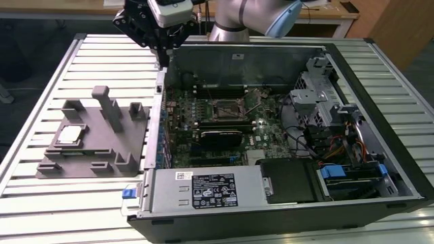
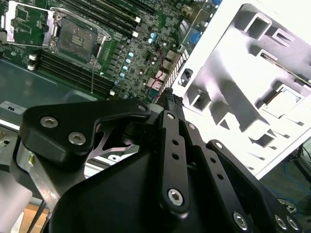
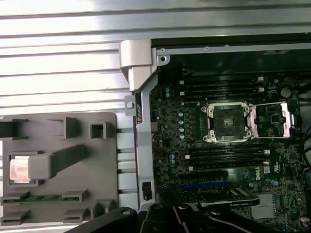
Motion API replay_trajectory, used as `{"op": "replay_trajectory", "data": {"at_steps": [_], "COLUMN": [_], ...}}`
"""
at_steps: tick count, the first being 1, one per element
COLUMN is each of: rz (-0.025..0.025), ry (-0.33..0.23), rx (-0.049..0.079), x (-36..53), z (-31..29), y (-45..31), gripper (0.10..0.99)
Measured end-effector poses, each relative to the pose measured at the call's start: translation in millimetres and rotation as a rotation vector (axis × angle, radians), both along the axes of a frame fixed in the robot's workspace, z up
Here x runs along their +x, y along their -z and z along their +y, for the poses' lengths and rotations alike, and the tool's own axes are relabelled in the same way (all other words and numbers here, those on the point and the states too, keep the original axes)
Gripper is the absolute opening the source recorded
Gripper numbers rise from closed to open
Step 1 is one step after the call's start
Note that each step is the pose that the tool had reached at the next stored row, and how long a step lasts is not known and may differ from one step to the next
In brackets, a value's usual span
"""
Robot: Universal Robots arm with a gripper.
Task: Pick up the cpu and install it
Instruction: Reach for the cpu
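One robot arm [image 1: 239, 19] reaches in from twelve o'clock in the exterior view, over a slatted metal table [image 1: 40, 203]. We see its black gripper [image 1: 164, 62] pointing down above the far corner of an open computer case [image 1: 379, 66], at about eleven o'clock from the case's middle. In the second wrist view the two fingers [image 2: 171, 99] run together to a single tip, pressed closed with nothing between them.

The cpu [image 1: 70, 133], a small pale silver square, lies flat in a pocket of the grey fixture [image 1: 101, 160]. That fixture sits on the table at nine o'clock from the case, just beside its side wall. In the exterior view the cpu is at about seven o'clock from the gripper and well apart from it. In the first wrist view an upright grey post of the fixture partly covers the chip.

Inside the case, the green motherboard [image 1: 268, 127] lies flat. Its square socket [image 1: 227, 108] sits near the board's middle, at about four o'clock from the gripper. In the first wrist view the socket's metal cover plate [image 3: 272, 119] is folded open beside it. A silver power supply [image 1: 203, 189] fills the case's near left corner, at about eight o'clock, and a bundle of cables [image 1: 332, 147] lies at three o'clock.
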State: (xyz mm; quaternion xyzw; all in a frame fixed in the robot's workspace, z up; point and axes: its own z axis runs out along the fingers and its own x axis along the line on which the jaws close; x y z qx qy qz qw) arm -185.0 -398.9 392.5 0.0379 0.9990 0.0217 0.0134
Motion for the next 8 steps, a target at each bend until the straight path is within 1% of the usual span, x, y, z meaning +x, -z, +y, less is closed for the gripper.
{"op": "replay_trajectory", "data": {"at_steps": [8], "rz": [0.0], "ry": [0.0], "rx": [0.0], "x": [-3.5], "z": [0.0], "y": [0.0], "gripper": [0.106]}}
